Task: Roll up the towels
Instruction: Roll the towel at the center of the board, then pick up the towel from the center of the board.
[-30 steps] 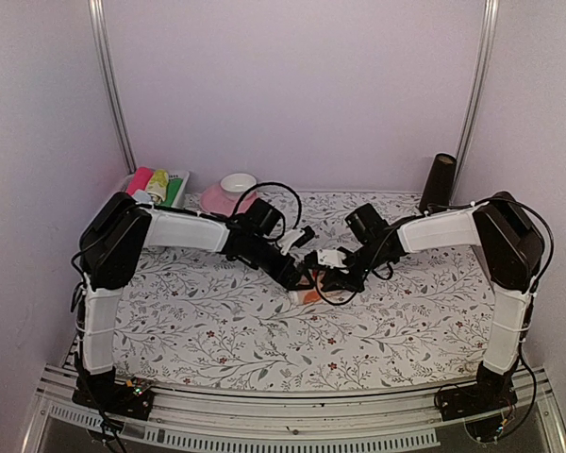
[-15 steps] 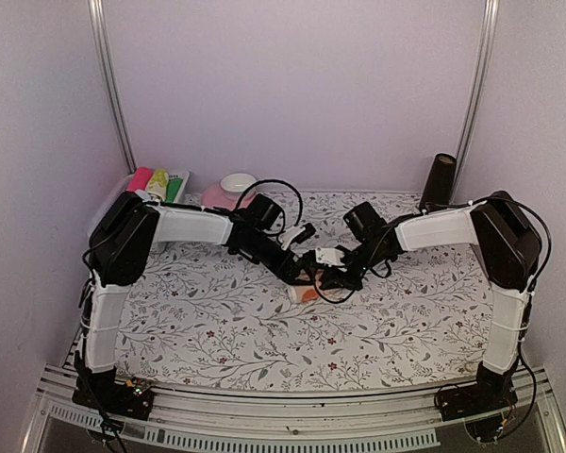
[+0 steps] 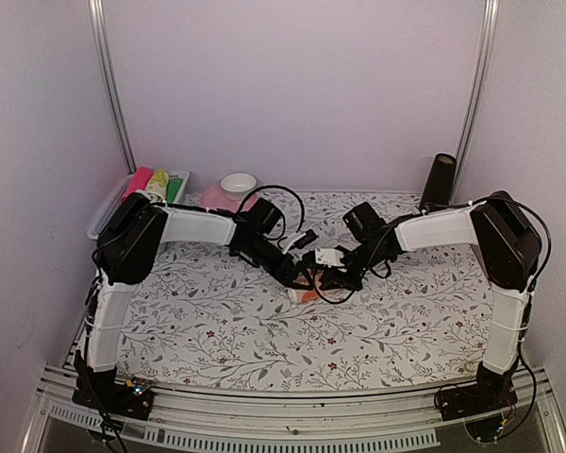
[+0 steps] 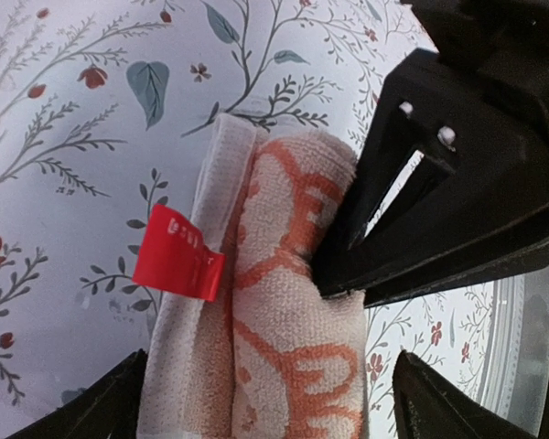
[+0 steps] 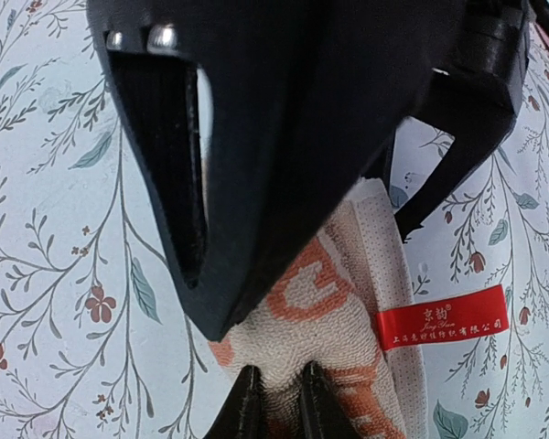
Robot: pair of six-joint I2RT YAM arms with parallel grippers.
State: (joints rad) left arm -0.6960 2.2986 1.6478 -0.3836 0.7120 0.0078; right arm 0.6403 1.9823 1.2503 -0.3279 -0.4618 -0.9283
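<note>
Floral sheet (image 3: 217, 330), table ctr: peach towel (image 4: 293, 302) lies part-rolled, red tag (image 4: 178, 253) showing. L gripper (image 4: 279, 395) jaws apart, straddling the roll, prob. to steady it. R gripper (image 5: 279, 402) jaws near-together, nipping cloth at roll's side, prob. to tighten it.

The peach-orange towel (image 4: 284, 302) lies rolled into a short, thick bundle on the floral sheet (image 4: 73, 183), about mid-table in the overhead view (image 3: 305, 294). Its soft terry surface is pale cream with bold orange rounded prints curving over the roll (image 5: 348, 338). Along one side runs a flatter, paler strip of finely dotted weave, folded lengthwise and pressed against the fatter roll so that a shallow crease parts the two. A small red label (image 4: 176, 265) with tiny white lettering sticks out from this strip's edge and lies flat over the sheet (image 5: 442, 317). The roll's end looks loose and slightly open.
</note>
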